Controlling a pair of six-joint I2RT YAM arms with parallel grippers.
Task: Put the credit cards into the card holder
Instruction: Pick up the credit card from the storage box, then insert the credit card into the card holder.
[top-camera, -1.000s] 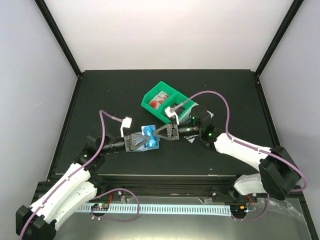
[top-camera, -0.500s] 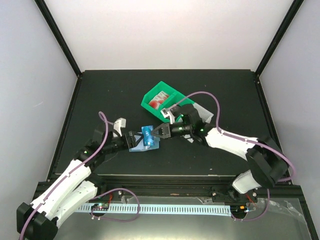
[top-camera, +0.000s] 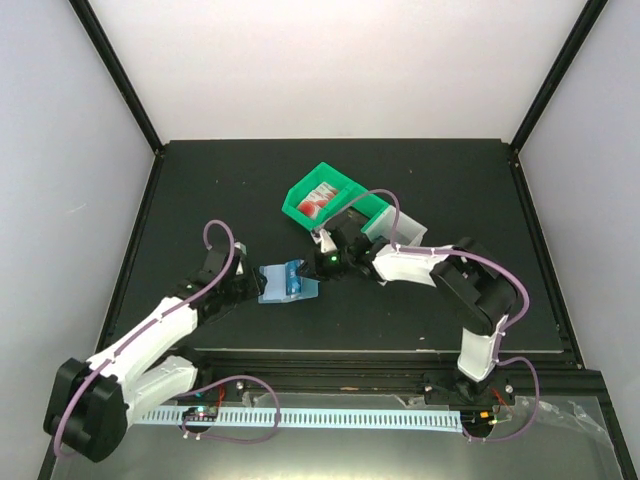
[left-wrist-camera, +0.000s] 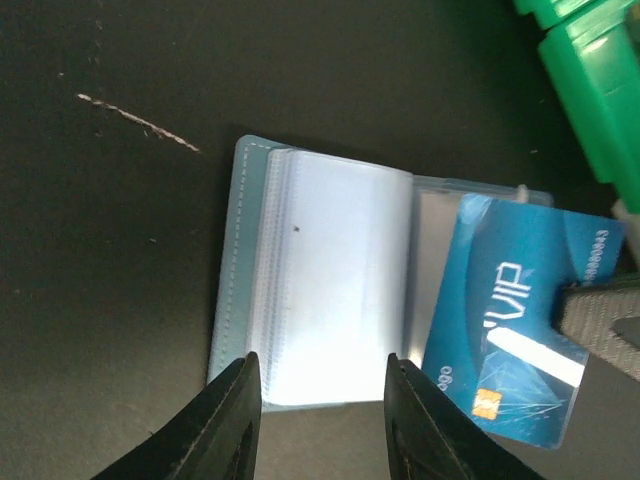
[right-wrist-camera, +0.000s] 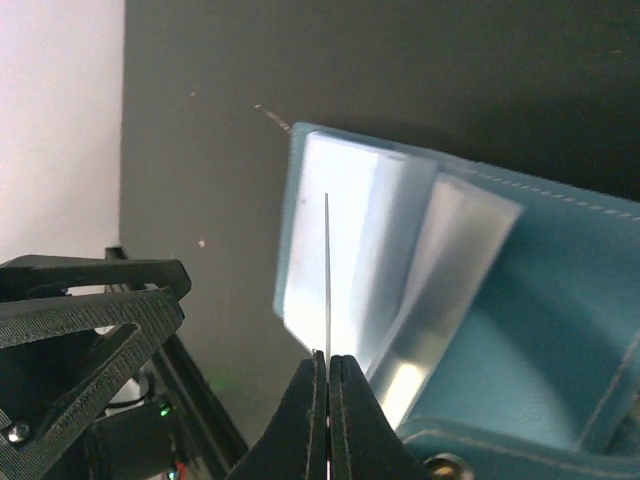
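The teal card holder (top-camera: 272, 284) lies open on the black table, its clear sleeves (left-wrist-camera: 325, 280) fanned up. My right gripper (top-camera: 315, 268) is shut on a blue VIP credit card (left-wrist-camera: 505, 315) and holds it over the holder's right half. The right wrist view shows this card edge-on (right-wrist-camera: 327, 270), held above the sleeves of the holder (right-wrist-camera: 540, 300). My left gripper (left-wrist-camera: 325, 420) is open and empty at the holder's left edge, its fingers (left-wrist-camera: 235, 420) apart on either side of the sleeve stack's end. More red-and-white cards (top-camera: 318, 197) lie in the green bin.
The green bin (top-camera: 345, 182) stands behind the holder, with a white bin (top-camera: 385, 222) to its right under the right arm. The green bin's corner (left-wrist-camera: 585, 80) is close to the holder. The left gripper's fingers (right-wrist-camera: 90, 320) face the right gripper across the holder.
My left gripper has drawn back to the holder's left edge. My right gripper has moved left with the blue card, further over the open holder.
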